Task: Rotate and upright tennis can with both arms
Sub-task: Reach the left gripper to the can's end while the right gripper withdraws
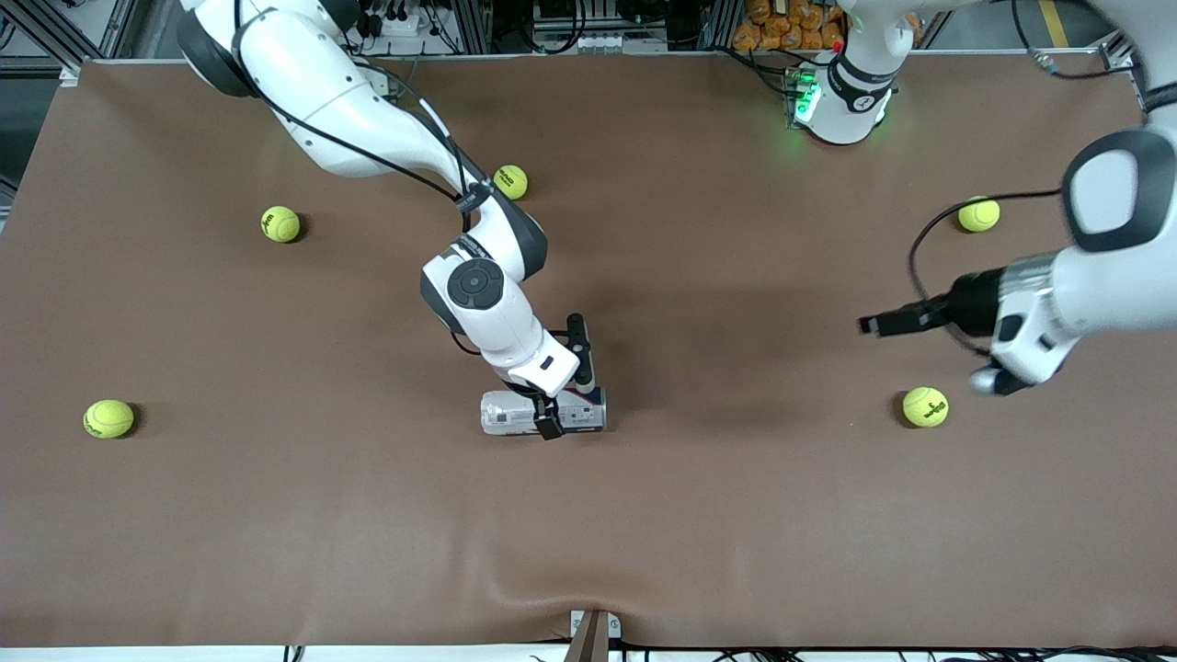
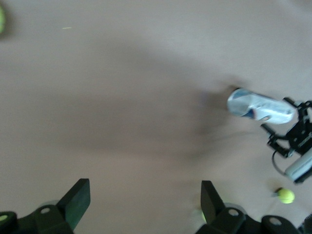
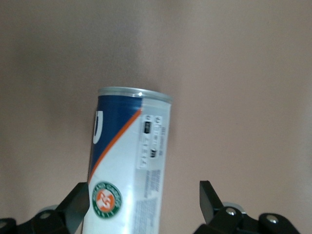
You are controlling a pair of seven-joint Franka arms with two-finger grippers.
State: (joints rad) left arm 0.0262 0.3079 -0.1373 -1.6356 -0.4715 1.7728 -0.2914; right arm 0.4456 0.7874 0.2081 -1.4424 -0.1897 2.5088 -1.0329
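Note:
The tennis can (image 1: 519,413) lies on its side on the brown table, its dark-blue end pointing toward the left arm's end. My right gripper (image 1: 563,391) is straddling it, open, with one finger on each side of the can. In the right wrist view the tennis can (image 3: 129,165), white and blue with a red stripe, fills the gap of the right gripper (image 3: 144,202); one finger is close against it and the other stands well apart. My left gripper (image 1: 872,324) hovers open and empty over bare table toward the left arm's end. From the left gripper (image 2: 145,201) the tennis can (image 2: 261,108) shows far off.
Several yellow-green tennis balls lie scattered: one (image 1: 925,406) close under the left arm, one (image 1: 978,214) near its base, one (image 1: 511,181) under the right arm, and two (image 1: 280,223) (image 1: 108,418) toward the right arm's end.

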